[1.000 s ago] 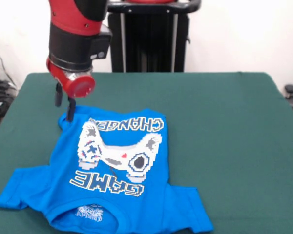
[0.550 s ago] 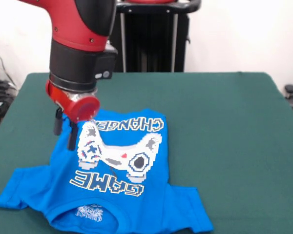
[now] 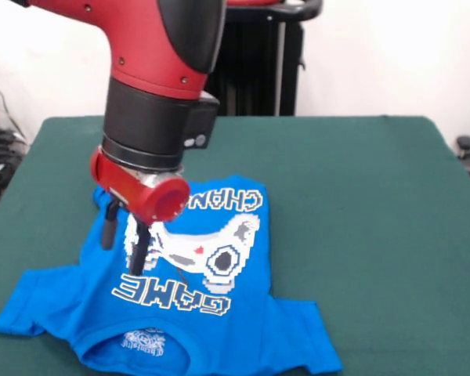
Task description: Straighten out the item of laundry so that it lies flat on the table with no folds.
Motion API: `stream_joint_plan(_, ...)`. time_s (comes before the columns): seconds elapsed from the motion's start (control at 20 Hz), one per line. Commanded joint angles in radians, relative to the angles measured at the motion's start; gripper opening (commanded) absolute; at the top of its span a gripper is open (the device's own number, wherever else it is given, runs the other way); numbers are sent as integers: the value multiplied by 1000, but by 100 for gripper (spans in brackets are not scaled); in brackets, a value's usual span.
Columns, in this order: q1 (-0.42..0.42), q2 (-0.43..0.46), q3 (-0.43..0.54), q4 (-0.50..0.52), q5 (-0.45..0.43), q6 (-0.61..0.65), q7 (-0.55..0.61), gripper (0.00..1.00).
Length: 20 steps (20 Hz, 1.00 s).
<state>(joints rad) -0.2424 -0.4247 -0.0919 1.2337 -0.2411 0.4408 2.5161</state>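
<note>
The shirt (image 3: 180,305) is spread on the near left part of the desk (image 3: 360,204), collar nearest, print upward. Above its left half the pincer (image 3: 124,244) is held with its two fingers (image 3: 140,251) parted, released, nothing grasped; contact cannot be told.

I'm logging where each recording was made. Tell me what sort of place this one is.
Probably a robotics lab or test room, not a home. A red and black robot arm works over a table covered in dark green cloth, with only a blue T-shirt on it. Behind stand a black pedestal frame and a bare pale wall.
</note>
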Motion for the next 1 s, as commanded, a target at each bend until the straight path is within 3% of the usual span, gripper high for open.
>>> stream_joint_plan(0.05, 78, 54, 87, -44, 33, 59, 41, 100)
stream_joint_plan(1.0, 153, 144, 99, -95, 147, 93, 94, 100)
